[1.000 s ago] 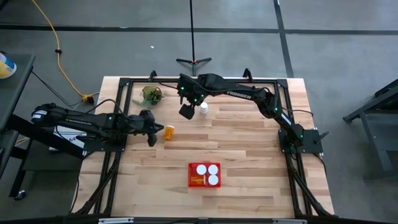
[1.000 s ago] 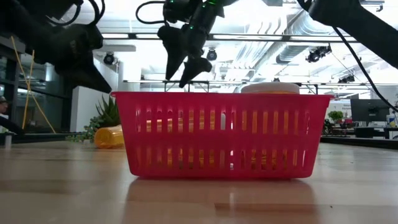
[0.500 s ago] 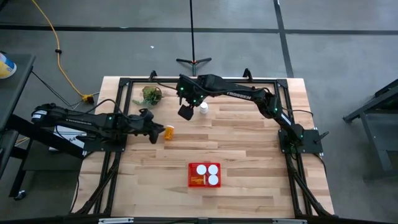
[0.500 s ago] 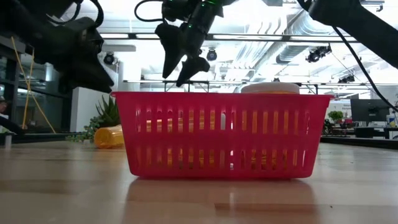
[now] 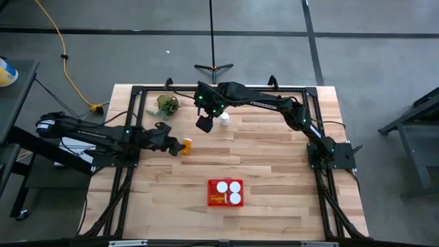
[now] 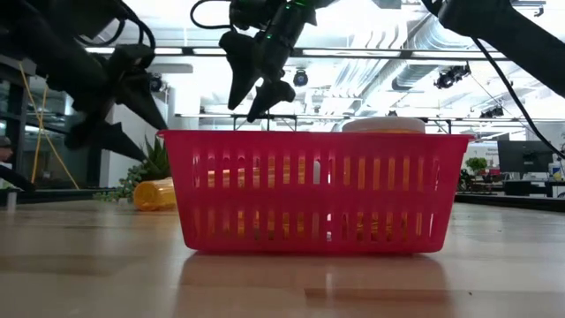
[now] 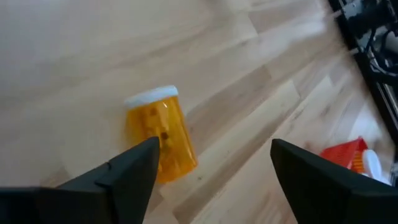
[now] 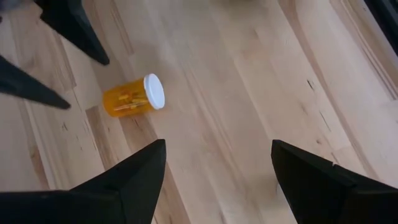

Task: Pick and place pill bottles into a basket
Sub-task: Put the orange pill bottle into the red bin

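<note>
An orange pill bottle (image 5: 186, 145) with a white cap (image 7: 152, 95) lies on its side on the table, left of centre. My left gripper (image 5: 171, 145) hovers open just left of it, above the table (image 6: 115, 106), touching nothing. A whitish bottle (image 5: 224, 119) stands at the far middle. My right gripper (image 5: 204, 123) hangs open beside it, raised (image 6: 256, 88). The red basket (image 5: 226, 193) sits near the front centre and holds bottles: three upright with white caps (image 5: 228, 186) and one orange lying down (image 5: 217, 200).
A small green plant (image 5: 166, 105) stands at the far left of the table, behind the lying bottle. Black frame rails (image 5: 130, 123) run along the table's left, right and far edges. Bare wood lies between the basket and the lying bottle.
My left gripper has opened wide from shut. It has edged a little toward the lying orange bottle. The bottle has not moved.
</note>
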You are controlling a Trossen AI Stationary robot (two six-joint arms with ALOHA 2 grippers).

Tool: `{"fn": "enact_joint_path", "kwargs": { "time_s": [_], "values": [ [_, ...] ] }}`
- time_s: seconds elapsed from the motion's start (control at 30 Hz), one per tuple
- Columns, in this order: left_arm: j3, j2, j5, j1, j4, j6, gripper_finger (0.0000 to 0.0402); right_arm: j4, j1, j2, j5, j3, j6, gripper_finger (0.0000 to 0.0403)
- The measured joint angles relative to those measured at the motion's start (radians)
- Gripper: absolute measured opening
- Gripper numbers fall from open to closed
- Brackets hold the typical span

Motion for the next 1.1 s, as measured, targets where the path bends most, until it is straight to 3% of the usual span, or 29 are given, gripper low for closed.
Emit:
{"fn": "enact_joint_path", "kwargs": {
  "time_s": [0.5,1.1],
  "values": [
    [0.001,0.201,0.065,0.000,0.068,-0.025,0.0347,-0.003,0.006,0.000,-0.011,0.000,-0.019,0.0282],
    [0.000,0.307,-0.041,0.009,0.106,-0.031,0.0347,-0.002,0.006,0.000,-0.019,0.000,-0.037,0.0282]
  ]
}}
